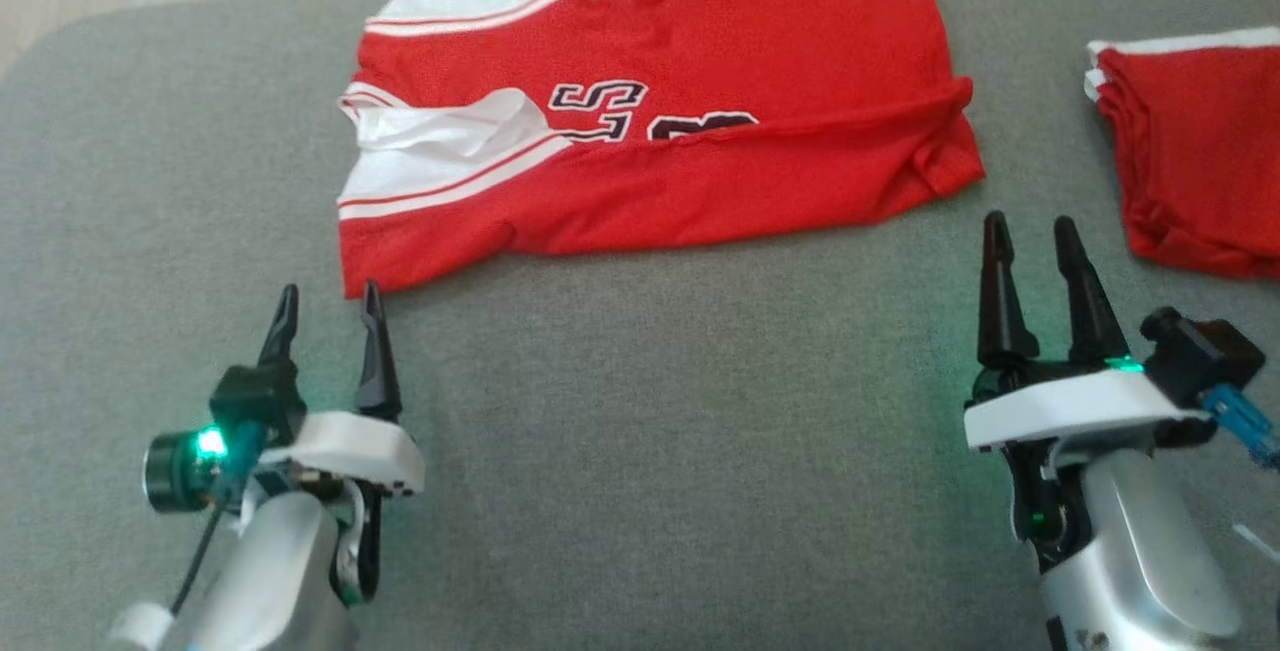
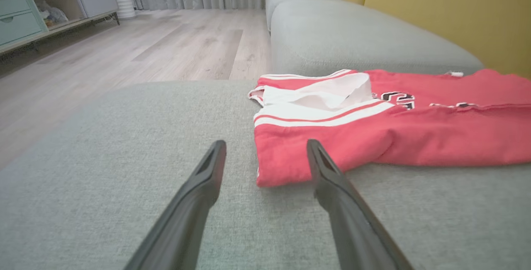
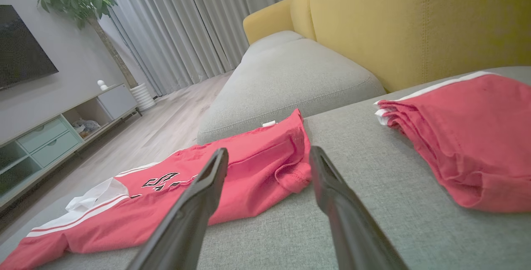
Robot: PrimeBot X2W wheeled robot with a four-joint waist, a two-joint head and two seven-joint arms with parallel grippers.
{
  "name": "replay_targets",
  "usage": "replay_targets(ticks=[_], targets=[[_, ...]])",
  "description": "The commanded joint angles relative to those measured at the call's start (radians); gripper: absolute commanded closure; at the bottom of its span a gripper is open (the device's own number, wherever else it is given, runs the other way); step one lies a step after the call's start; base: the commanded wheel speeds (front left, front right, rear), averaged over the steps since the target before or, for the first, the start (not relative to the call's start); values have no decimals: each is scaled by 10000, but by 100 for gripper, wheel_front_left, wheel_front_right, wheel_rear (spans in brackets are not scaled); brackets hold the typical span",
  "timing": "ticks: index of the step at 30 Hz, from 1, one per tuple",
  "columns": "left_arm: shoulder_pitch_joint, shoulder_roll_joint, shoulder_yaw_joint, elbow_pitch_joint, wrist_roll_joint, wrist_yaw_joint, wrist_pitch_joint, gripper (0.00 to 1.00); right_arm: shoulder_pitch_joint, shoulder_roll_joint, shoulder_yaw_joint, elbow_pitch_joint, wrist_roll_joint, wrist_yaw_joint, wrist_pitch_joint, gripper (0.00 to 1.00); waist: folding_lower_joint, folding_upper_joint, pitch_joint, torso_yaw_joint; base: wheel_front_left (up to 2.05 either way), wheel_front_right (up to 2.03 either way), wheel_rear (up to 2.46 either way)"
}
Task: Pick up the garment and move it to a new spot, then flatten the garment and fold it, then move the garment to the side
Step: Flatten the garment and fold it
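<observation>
I've got left claw (image 1: 331, 289) and right claw (image 1: 1029, 221) spread and empty by the half-folded jersey's (image 1: 650, 151) near corners, lined up for another fold, I reckon.

The left gripper (image 1: 331, 291) and the right gripper (image 1: 1029, 223) each carry two long, tapering black fingers (image 1: 378, 361) set on a white curved plate (image 1: 350, 441) above a silver-grey forearm shell (image 1: 1150, 551). Beside the left one sits a dark round camera (image 1: 170, 471) with a green light and a black cable (image 1: 198, 561). The right one bears a black block (image 1: 1200, 351) with a blue connector (image 1: 1240, 421) and a green glow at its base.
</observation>
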Motion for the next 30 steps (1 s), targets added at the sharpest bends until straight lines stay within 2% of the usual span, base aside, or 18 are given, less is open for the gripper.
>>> replay_targets(ticks=[1, 11, 18, 19, 20, 21, 26, 30], targets=[[-579, 277, 320, -143, 4, -22, -6, 0, -357, 27, 268, -360, 100, -9, -93, 0, -2, 0, 226, -142, 0, 0, 0], [-1894, 437, 331, 1681, -223, -368, 475, 0, -659, 27, 508, -464, 240, -9, -93, 0, -2, 0, 1074, -508, 0, 0, 0], [-2297, 432, 487, 2824, -430, -37, 1042, 0, -768, 27, 775, -471, 307, -9, -93, 0, -2, 0, 1210, -678, 0, 0, 0], [-2321, 425, 480, 2947, -445, -15, 1108, 13, -778, 27, 779, -463, 317, -9, -93, 0, -2, 0, 1203, -682, 0, 0, 0], [-2349, 416, 488, 3042, -465, 14, 1130, 49, -785, 27, 771, -448, 325, -9, -93, 0, -2, 0, 1191, -679, 0, 0, 0], [-2373, 412, 490, 3111, -481, 20, 1113, 100, -792, 27, 757, -429, 329, -9, -93, 0, -2, 0, 1175, -671, 0, 0, 0], [-2470, 418, 482, 3079, -489, -58, 461, 100, -851, 28, 654, -204, 181, -9, -93, 0, -2, 0, 977, -564, 0, 0, 0], [-2596, 387, 318, 2535, -342, -388, -164, 100, -1102, 28, 513, 297, -318, -9, -22, 0, -2, 0, 797, -404, 0, 0, 0]])
